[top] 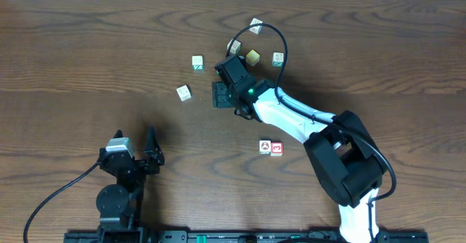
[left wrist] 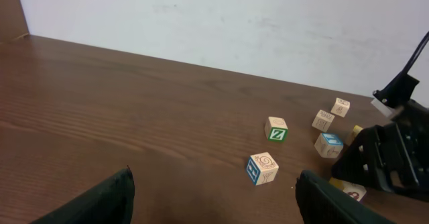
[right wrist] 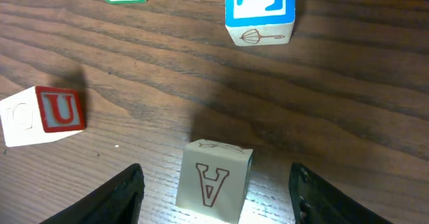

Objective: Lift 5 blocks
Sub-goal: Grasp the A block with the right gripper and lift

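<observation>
Two lifts look done, the blocks set side by side at the front; every one of the blocks in view sits flat on the table [top: 87,46], and none of the 5 is raised. By the look of it, a later grab is only being lined up.

The right pincer [right wrist: 216,177] is down among the cluster at the far middle of the table. It straddles a whitish A block [right wrist: 214,187], printed with a brown letter. Its jaws are released. A strip of bare wood shows on each side of the A block, so neither finger touches it and nothing is grasped. From overhead this block is hidden under the pincer.

Just beyond the A block lies the blue-faced cube [right wrist: 260,6]. Off to one side is the red U block [right wrist: 60,110], and farther out the green Z cube [left wrist: 276,129]. The yellow-topped block [top: 253,56] rests just beside the right pincer on its far side.

The left pincer [left wrist: 214,180] hangs near the front left of the table. Its jaws are spread wide and empty, well apart from every block.

What is left, as I judge it, is more than half. The right jaws must clench on the A block and carry it clear of the wood, and then 2 more blocks need the same. The neighbours sit near enough that a skewed closing could nudge them.
</observation>
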Available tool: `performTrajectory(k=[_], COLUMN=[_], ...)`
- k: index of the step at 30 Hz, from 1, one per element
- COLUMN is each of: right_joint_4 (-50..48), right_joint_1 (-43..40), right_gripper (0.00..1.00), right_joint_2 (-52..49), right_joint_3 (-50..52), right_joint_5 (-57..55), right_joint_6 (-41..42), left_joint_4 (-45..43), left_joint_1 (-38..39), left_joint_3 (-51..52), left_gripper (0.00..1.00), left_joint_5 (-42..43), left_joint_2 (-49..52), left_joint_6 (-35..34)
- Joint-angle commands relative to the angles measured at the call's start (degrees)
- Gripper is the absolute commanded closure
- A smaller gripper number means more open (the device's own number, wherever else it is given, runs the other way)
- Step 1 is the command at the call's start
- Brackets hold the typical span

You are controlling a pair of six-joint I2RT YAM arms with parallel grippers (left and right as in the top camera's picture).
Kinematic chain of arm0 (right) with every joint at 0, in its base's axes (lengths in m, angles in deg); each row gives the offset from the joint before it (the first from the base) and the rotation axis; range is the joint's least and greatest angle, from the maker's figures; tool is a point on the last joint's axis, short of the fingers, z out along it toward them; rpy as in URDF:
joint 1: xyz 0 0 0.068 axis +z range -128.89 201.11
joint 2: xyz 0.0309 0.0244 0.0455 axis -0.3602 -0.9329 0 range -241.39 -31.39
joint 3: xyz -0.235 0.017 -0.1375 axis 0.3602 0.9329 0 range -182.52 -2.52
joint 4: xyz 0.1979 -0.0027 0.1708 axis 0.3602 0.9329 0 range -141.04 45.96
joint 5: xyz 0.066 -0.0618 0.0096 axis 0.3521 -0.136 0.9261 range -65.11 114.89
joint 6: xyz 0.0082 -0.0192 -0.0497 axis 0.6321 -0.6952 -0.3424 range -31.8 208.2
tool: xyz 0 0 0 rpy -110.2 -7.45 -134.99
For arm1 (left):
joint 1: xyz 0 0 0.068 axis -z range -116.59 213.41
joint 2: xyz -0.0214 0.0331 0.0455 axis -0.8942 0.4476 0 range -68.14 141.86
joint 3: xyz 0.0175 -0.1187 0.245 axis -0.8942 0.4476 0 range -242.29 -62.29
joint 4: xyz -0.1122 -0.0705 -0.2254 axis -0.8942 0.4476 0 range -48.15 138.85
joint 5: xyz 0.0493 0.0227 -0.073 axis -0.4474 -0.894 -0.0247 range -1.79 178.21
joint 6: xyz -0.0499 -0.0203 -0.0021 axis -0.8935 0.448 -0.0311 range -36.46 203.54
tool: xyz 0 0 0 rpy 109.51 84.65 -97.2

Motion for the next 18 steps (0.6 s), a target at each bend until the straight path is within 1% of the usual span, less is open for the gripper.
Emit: performTrajectory(k=[1,5,8,18], right_joint_4=[-0.79,-1.49,-1.99,-3.10], right_joint_1=[0.33,0.37,0.35,0.35], right_gripper=[0.37,0.44,0.47,0.69], right_joint_2=[-2.19,-2.54,-2.54,-2.54], right_joint_3=[-1.09,-1.09,-1.09,-1.09], right_joint_5=[-1.11,-1.16,-1.20,-2.05], right_joint_6=[0.50,0.50,0.48,0.50], left_joint_4=[2.08,2.08,2.08,2.08], left_joint_1=[0.17,0.17,0.17,0.17], left_joint_3=[1.01,1.01,1.01,1.01], left_gripper=[0.23,0.23,0.23,0.23], left_joint_5=[-0.31,-0.31,-0.31,-0.31], left_joint_2=[-0.37,-0.37,-0.37,-0.37], left_joint_6=[-0.50,-0.50,-0.50,-0.50])
